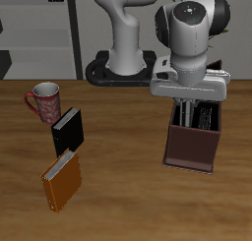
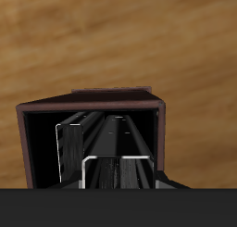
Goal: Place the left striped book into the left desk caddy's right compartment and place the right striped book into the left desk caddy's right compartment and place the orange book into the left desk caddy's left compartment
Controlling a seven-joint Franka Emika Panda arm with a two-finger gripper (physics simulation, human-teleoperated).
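Hand (image 1: 186,109) reaches down into the caddy (image 1: 191,147), fingers (image 2: 118,147) closed on a striped book (image 2: 116,170) standing upright inside; another striped book (image 2: 69,147) stands beside it. Orange book (image 1: 61,182) lies on the counter (image 1: 123,196), near a black book (image 1: 68,132) and mug (image 1: 44,100).

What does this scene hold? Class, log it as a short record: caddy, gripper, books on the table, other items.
caddy: dark brown box, gripper right above its opening
gripper: lowered into the caddy, jaws hidden
inside caddy: a striped book stands upright; a second one sits by the fingers, grip unclear
orange book: on the table, away from the caddy
black book: beside the orange one
mug: behind the black book
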